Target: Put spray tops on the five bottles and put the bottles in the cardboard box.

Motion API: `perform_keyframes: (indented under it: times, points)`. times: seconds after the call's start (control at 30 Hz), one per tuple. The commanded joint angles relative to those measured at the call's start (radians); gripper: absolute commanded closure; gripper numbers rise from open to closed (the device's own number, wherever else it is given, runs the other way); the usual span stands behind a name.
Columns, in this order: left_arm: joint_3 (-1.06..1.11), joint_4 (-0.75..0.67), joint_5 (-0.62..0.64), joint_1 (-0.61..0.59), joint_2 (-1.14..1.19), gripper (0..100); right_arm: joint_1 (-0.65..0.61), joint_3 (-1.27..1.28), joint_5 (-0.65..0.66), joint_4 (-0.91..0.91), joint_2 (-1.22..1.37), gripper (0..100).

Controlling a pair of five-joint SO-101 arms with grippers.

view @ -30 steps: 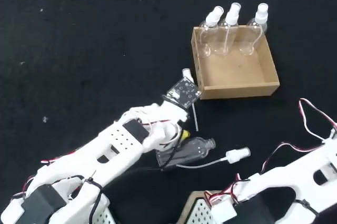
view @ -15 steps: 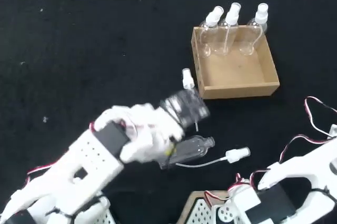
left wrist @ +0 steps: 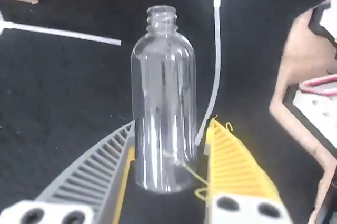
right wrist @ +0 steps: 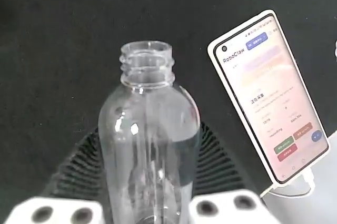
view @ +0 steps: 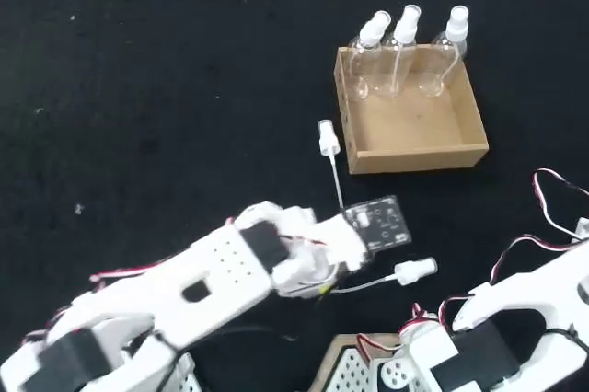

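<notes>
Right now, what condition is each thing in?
Boxed bottles: three, capped, leaning in cardboard box.
Table bottle: uncapped, lying down.
Held bottle: uncapped, clamped in right gripper.
Spray tops: two, loose on table.
Phone: screen lit.

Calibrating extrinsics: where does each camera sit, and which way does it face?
High view: fixed above the table, looking down on the cardboard box; shows the left arm and right arm.
Left wrist view: on the left arm's wrist, looking along its end effector at an uncapped bottle.
Right wrist view: on the right arm's wrist, looking along its end effector, shut on a second uncapped bottle, with a phone beside it.
Shared: the high and left wrist views both show the loose spray top and its tube.
</notes>
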Motion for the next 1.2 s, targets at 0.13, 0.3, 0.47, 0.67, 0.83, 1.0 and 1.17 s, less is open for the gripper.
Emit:
perform_keyframes:
  times: [0.13,0.3,0.47,0.67,0.83,1.0,1.17]
  points:
    - [-0.262,0.044,-0.009,0.038,0.262,79,0.002,-0.059,-0.006,-0.018,-0.004,98.7]
    - [-0.286,0.044,-0.009,-0.015,0.376,79,0.0,-0.059,-0.006,-0.018,-0.004,98.7]
    - [-0.265,0.06,-0.018,-0.097,0.371,79,0.0,-0.059,-0.006,-0.018,-0.004,98.6]
    - [-0.179,0.071,-0.098,-0.171,0.324,79,0.0,-0.059,-0.006,-0.018,-0.004,98.4]
    - [-0.127,0.074,-0.117,-0.351,0.275,79,0.0,-0.059,-0.006,-0.018,-0.004,98.4]
    - [-0.102,0.075,-0.167,-0.59,0.175,79,0.0,-0.059,-0.006,-0.018,-0.004,98.4]
    - [-0.14,0.172,-0.199,-0.707,0.077,79,-0.017,-0.058,-0.006,-0.018,-0.004,98.5]
